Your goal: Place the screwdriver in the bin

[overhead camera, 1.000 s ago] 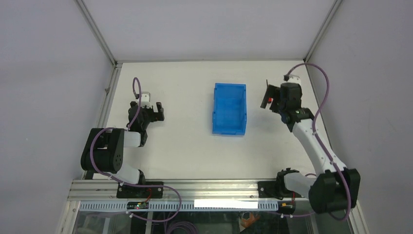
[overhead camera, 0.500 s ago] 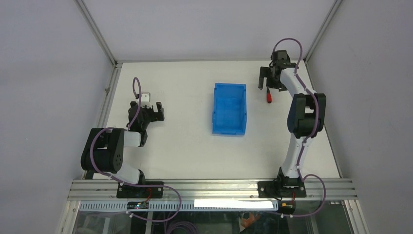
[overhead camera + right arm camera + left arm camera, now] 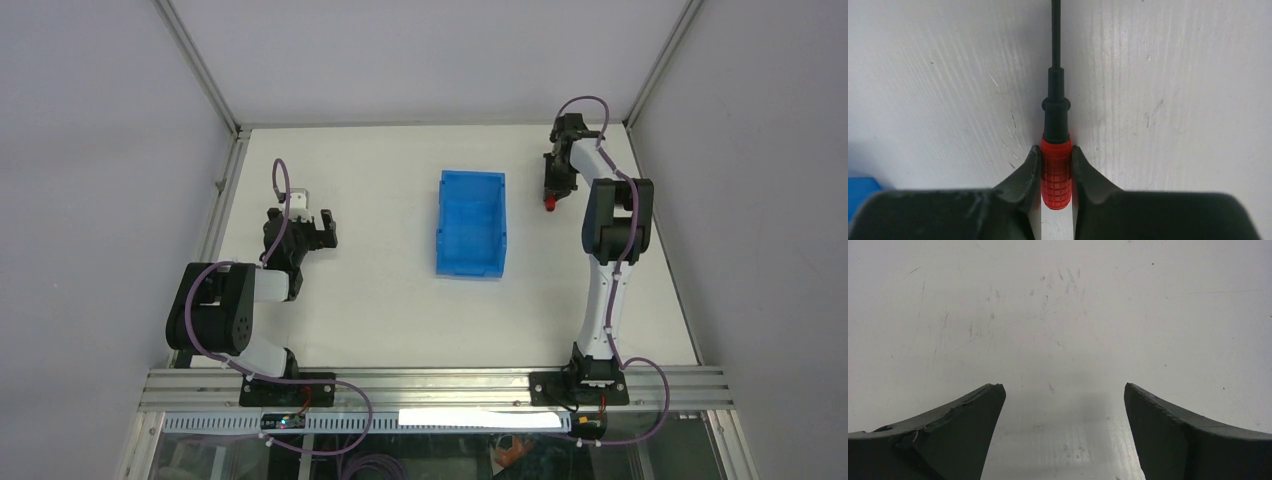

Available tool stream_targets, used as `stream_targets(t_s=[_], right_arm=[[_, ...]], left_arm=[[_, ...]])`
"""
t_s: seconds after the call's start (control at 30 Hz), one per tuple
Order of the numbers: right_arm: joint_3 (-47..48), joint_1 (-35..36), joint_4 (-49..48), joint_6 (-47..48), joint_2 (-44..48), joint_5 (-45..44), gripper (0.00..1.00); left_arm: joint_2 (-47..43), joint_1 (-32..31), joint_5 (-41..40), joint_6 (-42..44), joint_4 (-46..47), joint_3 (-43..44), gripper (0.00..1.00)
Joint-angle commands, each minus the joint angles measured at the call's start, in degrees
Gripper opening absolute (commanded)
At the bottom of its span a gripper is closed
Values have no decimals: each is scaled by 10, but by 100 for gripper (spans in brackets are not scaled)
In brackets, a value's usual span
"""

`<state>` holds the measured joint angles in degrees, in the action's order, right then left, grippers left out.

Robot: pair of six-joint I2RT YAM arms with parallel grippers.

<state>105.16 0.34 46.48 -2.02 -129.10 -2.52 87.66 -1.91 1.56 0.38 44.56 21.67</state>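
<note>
Closest to you, the left arm [image 3: 215,312] is folded up by its base on the left side of the worktop [image 3: 380,310]. Its left tool [image 3: 318,230] hangs low over the surface with the jaws spread wide. The left wrist view shows only scuffed white worktop past the two dark fingertips [image 3: 990,395].

Further out, near the middle, you have the blue bin [image 3: 441,228] standing upright, its long side running away from you.

The right arm [image 3: 610,250] is stretched toward the far right part of the worktop. At its end, the right tool [image 3: 551,192] points down and is pinched narrow on the screwdriver [image 3: 550,204]. That puts the screwdriver to the right of the bin's far corner and apart from it.

In the right wrist view, both fingers press the ribbed red handle from either side. The thin black shaft runs straight away from the camera along the white surface. You cannot tell whether the screwdriver rests on the worktop or sits just off it. A blue corner of the bin shows at that view's lower left edge.
</note>
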Motion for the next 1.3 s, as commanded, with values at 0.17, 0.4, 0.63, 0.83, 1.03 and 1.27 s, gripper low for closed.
stream_targets(t_s=[0.17, 0.4, 0.63, 0.83, 1.03, 1.27], right_arm=[[49, -2, 60, 11, 53, -19, 4], [61, -2, 126, -32, 165, -42, 6], [73, 29, 173, -73, 255, -39, 8], [55, 147, 168, -97, 344, -104, 11], [52, 287, 146, -118, 375, -139, 12], [-38, 386, 57, -173, 389, -184, 13]], left_arm=[[-13, -4, 2, -10, 16, 2, 99], [-13, -4, 2, -10, 16, 2, 99], [-13, -4, 2, -11, 16, 2, 99], [-13, -4, 3, -10, 15, 2, 99], [-13, -4, 2, -10, 16, 2, 99], [-13, -4, 3, -10, 16, 2, 99]])
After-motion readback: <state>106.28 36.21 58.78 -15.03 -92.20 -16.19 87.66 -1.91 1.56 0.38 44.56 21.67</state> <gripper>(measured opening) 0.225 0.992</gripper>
